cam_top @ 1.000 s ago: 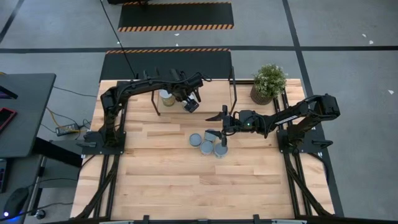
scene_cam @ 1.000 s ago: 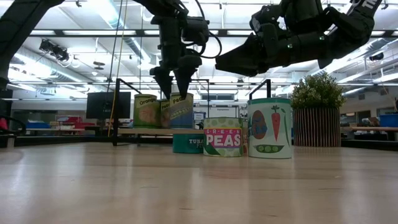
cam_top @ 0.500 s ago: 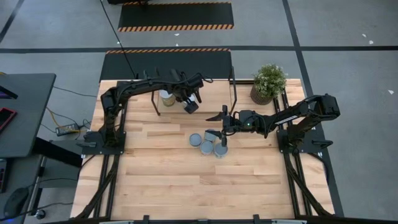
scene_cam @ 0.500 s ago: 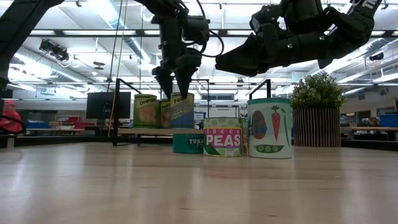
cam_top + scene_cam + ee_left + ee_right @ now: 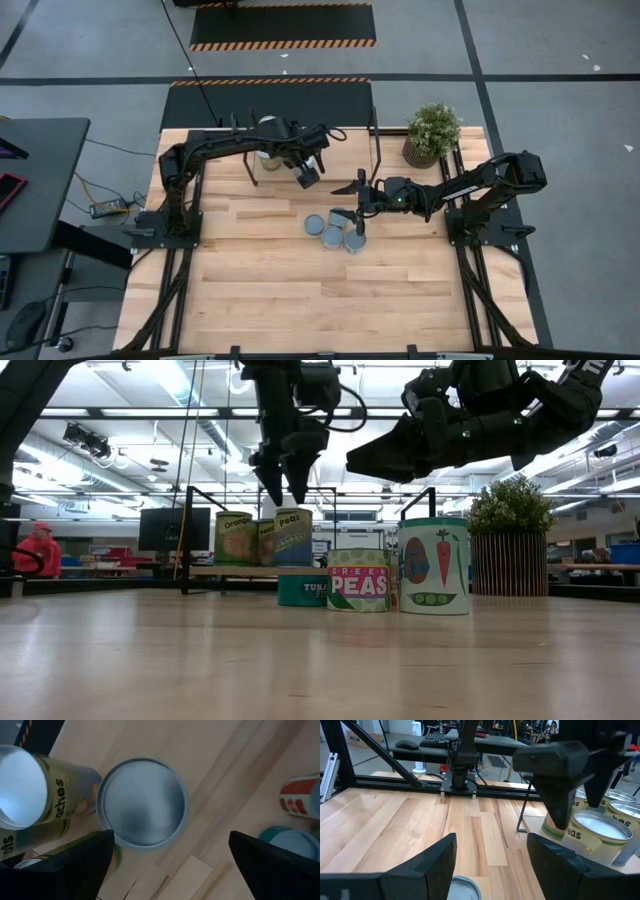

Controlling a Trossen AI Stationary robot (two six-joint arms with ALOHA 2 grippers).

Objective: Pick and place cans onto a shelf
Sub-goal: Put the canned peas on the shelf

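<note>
My left gripper hangs open just above a silver-topped can that stands upright on the shelf board. Its fingers point down on either side of the can top and touch nothing. Three more cans, one labelled peaches, stand beside it on the shelf. My right gripper is open and empty above a cluster of cans on the table: a tuna can, a green peas can and a taller vegetable can.
A potted plant stands at the table's far right corner. The shelf's black upright posts rise beside my left gripper. A person in red is in the room behind. Bare tabletop fills the near half.
My left gripper has gone up a little from the top of the can on the shelf, and the can has stayed upright where it was. My right arm has kept still.
</note>
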